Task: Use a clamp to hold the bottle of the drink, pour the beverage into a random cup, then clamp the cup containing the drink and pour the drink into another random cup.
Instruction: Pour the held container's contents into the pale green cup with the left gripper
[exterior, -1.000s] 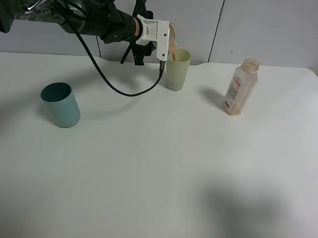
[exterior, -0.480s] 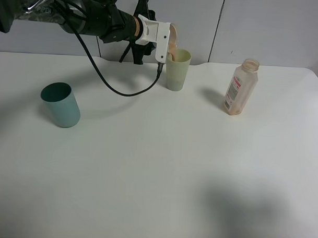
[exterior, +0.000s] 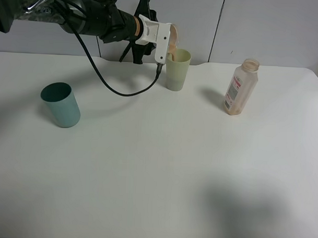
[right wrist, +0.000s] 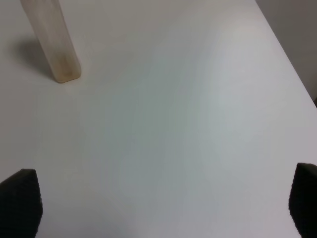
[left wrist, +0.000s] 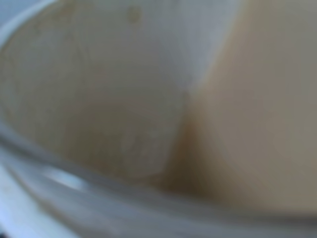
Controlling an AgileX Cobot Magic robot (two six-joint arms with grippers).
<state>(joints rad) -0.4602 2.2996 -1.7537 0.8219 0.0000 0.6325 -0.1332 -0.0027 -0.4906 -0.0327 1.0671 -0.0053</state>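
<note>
Cup containing the drink: clamped tight in my left pincer [exterior: 169, 43] at the far edge of the table, tipped steeply on its side; only a sliver of it [exterior: 174, 38] showed past the white camera mount in the high view.
Right pincer [right wrist: 158, 203]: jaws stood wide apart and held nothing; two dark fingertips [right wrist: 20, 201] framed bare tabletop in my right wrist view.
Table [exterior: 157, 166]: white; its near half carried a soft shadow.
Teal cup [exterior: 61, 104]: upright on the left side, well apart from everything else.
Bottle [exterior: 240, 87]: upright on the right side, uncapped, with a tan film on its walls; its label faced left.
Tumbler [exterior: 177, 70]: pale yellow-green, upright at the far middle of the table, just below the tilted cup's mouth.
Drink [left wrist: 247, 114]: tan and milky, pooled against the lower wall of the tilted cup in my left wrist view, which was blurred; a thin tan streak ran from the cup's lip to the tumbler's rim.
Left arm [exterior: 89, 20]: black, reaching in from the far left, with a cable [exterior: 118, 89] looping down above the table.
</note>
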